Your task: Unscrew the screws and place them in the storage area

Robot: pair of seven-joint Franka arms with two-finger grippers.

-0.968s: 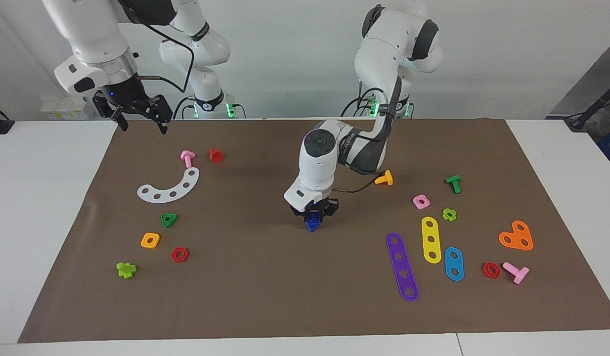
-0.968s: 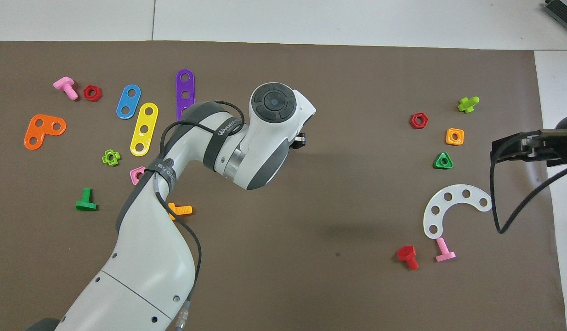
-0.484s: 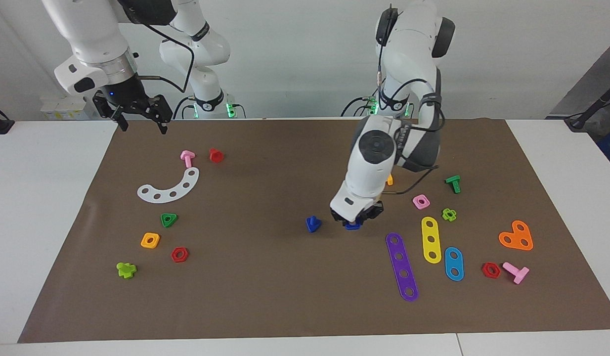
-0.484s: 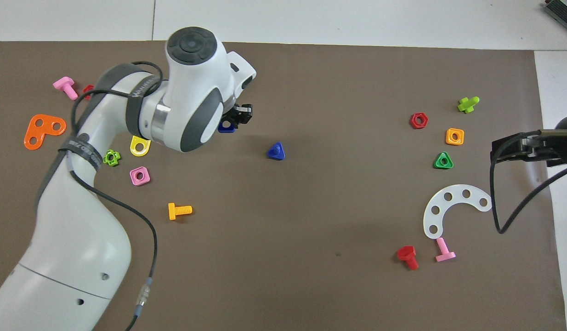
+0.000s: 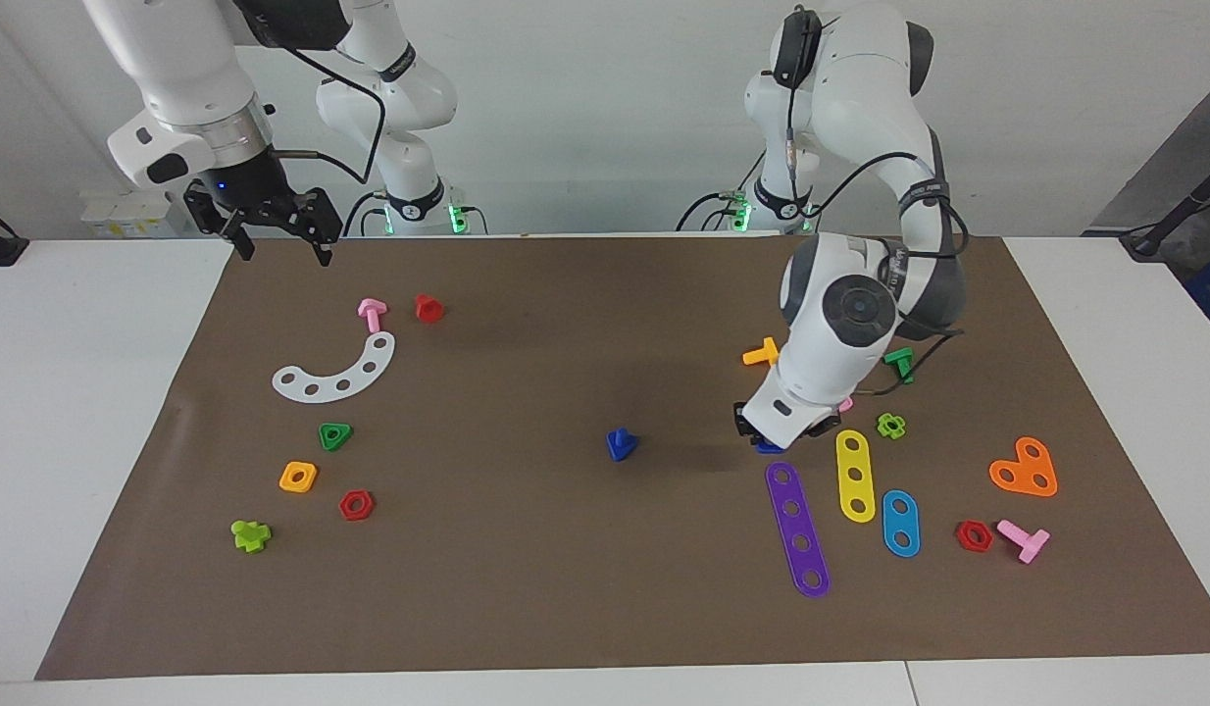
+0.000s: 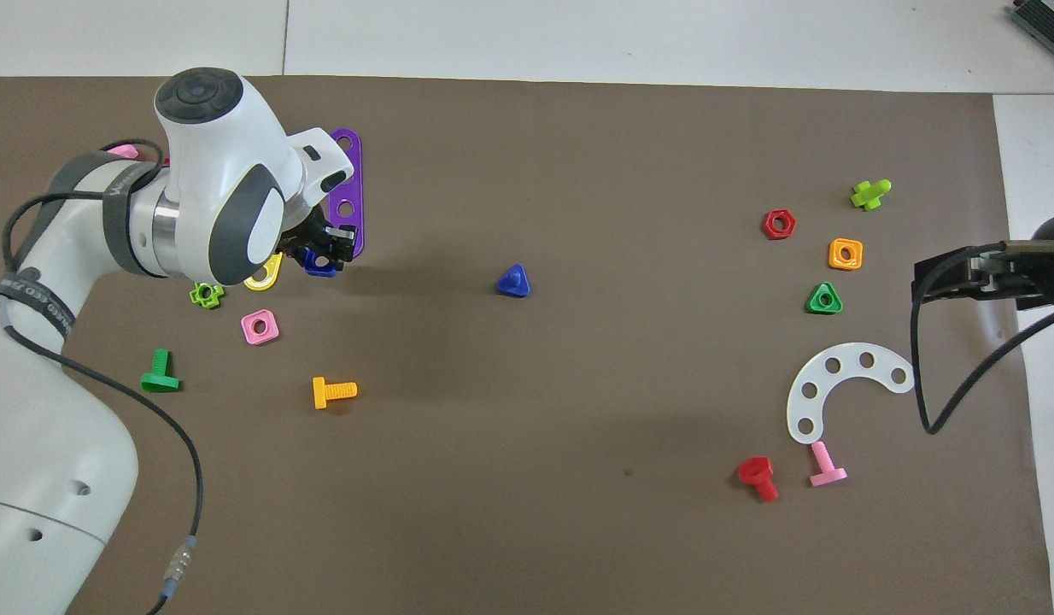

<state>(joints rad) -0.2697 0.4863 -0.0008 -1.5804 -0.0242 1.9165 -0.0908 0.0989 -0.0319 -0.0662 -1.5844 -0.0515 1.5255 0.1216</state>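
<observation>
A dark-blue screw (image 5: 620,444) (image 6: 512,280) with a triangular head stands alone in the middle of the brown mat (image 5: 566,608). My left gripper (image 5: 770,441) (image 6: 324,256) is shut on a dark-blue square nut (image 5: 770,448) (image 6: 319,267). It holds the nut low over the mat, beside the purple strip's (image 5: 797,529) (image 6: 346,192) end nearer the robots. My right gripper (image 5: 277,233) (image 6: 924,278) waits open and holds nothing, raised over the mat's edge at the right arm's end.
Yellow strip (image 5: 855,475), blue strip (image 5: 900,523), orange plate (image 5: 1025,469), several nuts and bolts crowd the left arm's end. A white arc (image 5: 336,371), green triangular nut (image 5: 335,435), orange nut (image 5: 298,477) and red nut (image 5: 356,505) lie toward the right arm's end.
The left gripper came off the screw with the dark-blue nut and carried it toward the left arm's end. The screw stayed in the mat's middle. The right arm has not moved.
</observation>
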